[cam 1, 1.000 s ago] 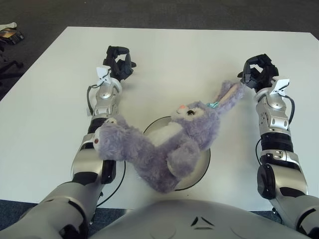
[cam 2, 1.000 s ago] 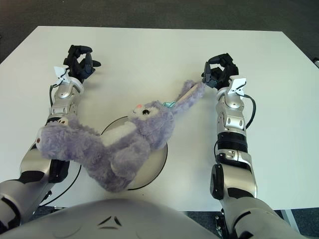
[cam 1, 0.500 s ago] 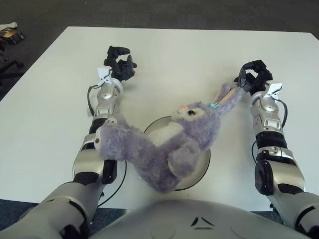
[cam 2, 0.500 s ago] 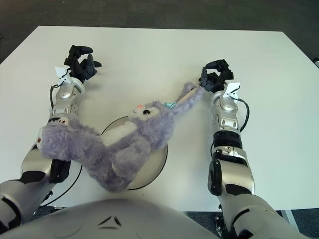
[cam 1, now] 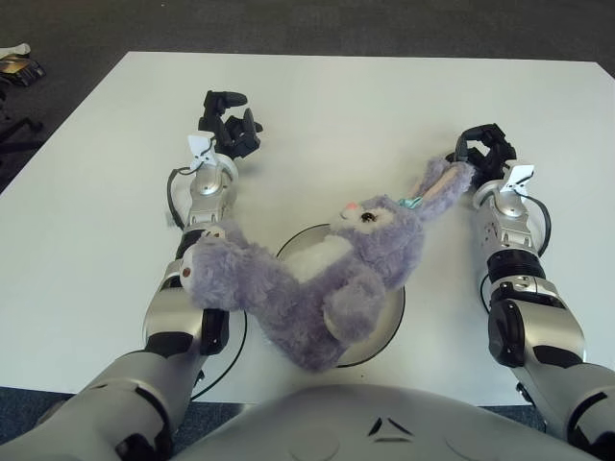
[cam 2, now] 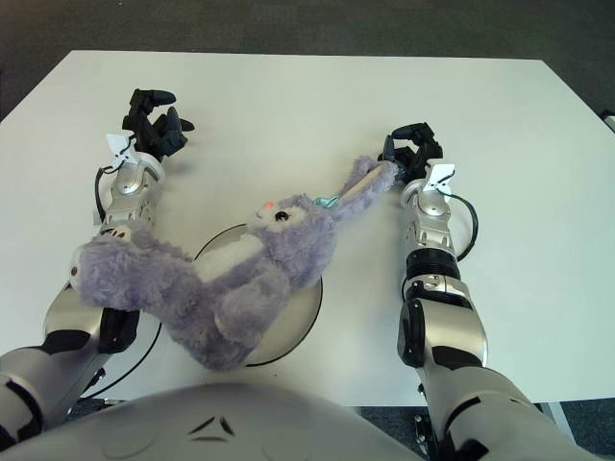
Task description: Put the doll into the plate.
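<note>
One purple plush rabbit doll (cam 1: 327,279) lies across the round white plate with a dark rim (cam 1: 392,312), near the front edge of the white rectangular table (cam 1: 336,106). The doll's body covers most of the plate, and one leg overhangs the left forearm. Farther back, the right hand (cam 1: 483,154) shows at the tip of the doll's raised ear; contact cannot be determined, fingers curled. The left hand (cam 1: 229,122), toward the far left area, is mostly closed, fingers curled, grasping nothing.
</note>
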